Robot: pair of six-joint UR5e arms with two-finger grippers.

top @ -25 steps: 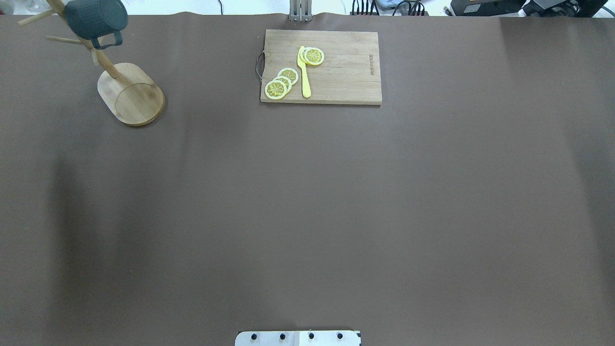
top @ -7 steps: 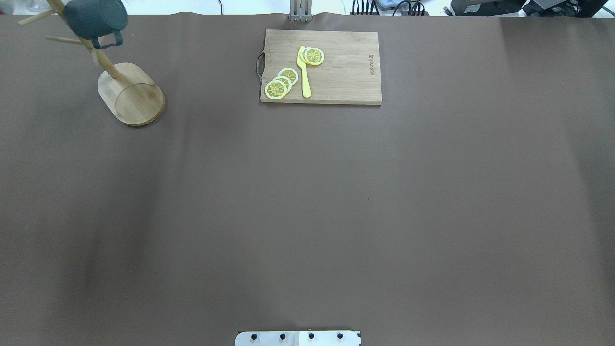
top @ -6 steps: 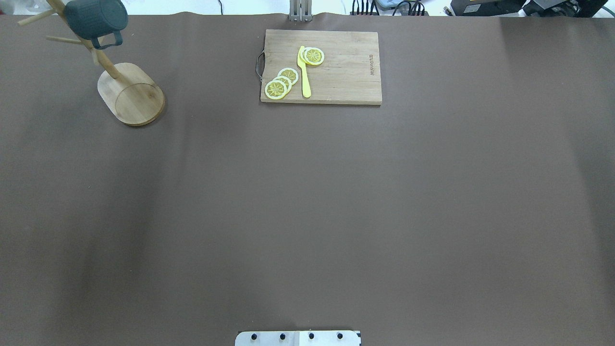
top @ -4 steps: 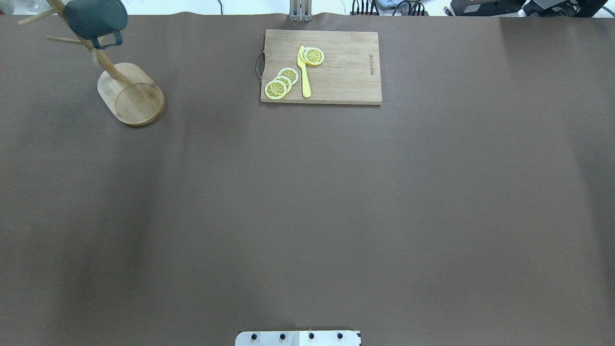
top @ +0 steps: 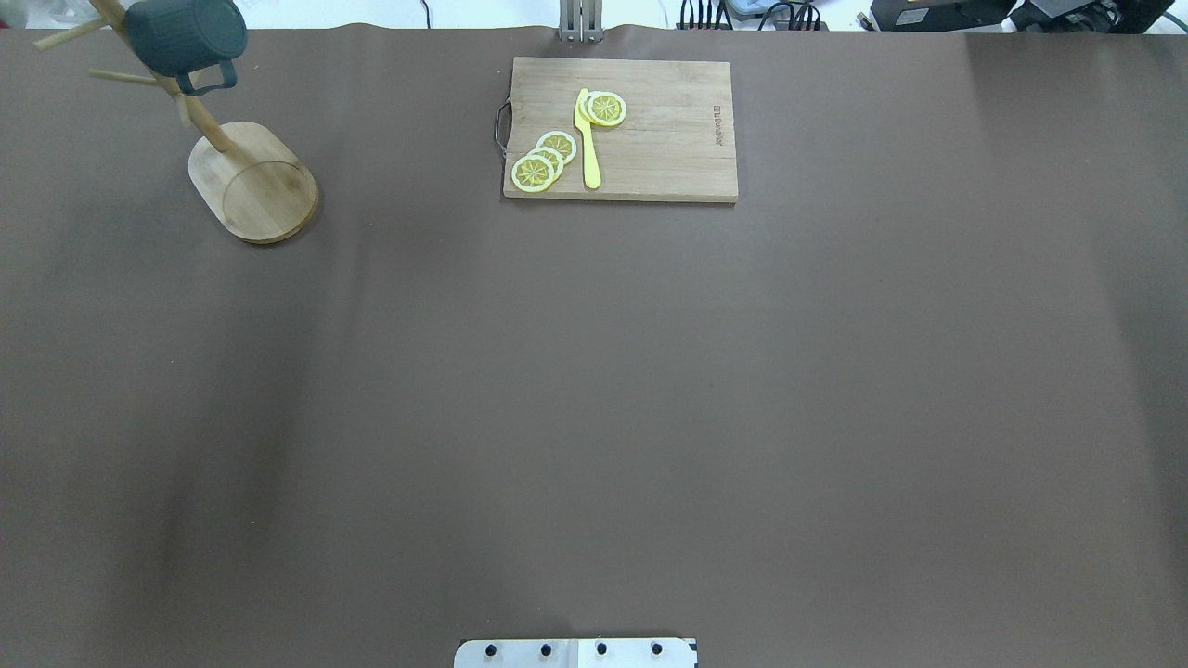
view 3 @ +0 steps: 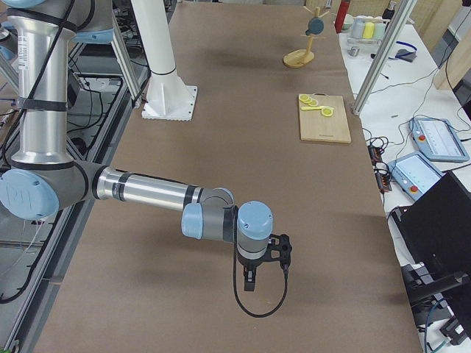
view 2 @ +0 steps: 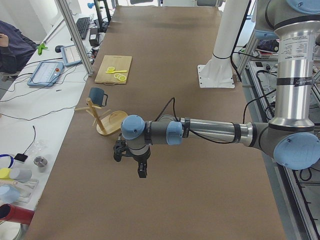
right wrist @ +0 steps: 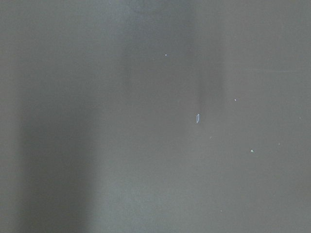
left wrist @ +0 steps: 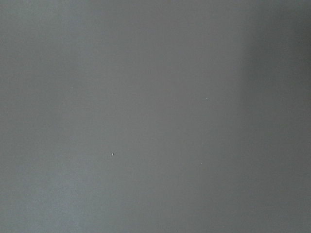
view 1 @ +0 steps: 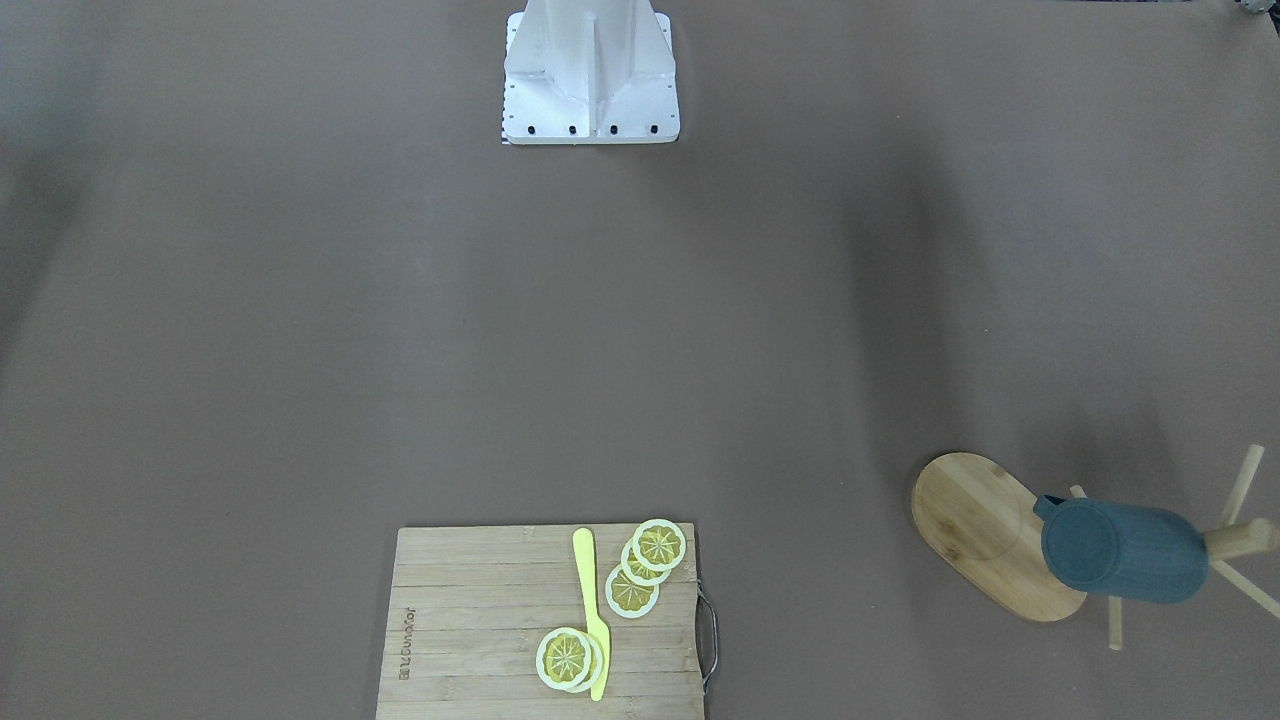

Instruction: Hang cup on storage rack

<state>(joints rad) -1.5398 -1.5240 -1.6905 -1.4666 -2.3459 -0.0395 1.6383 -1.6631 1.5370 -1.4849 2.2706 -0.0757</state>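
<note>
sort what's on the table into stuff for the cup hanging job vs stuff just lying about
For the job:
cup, already up on the rack
rack

Lying about:
cutting board
lemon slices on the board
yellow knife on the board

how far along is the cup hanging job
Done: the cup hangs on the storage rack, off the table. In hand: nothing; the left gripper and right gripper hover over bare table, away from the rack, neither touching the cup. Left: nothing that shows.
</note>
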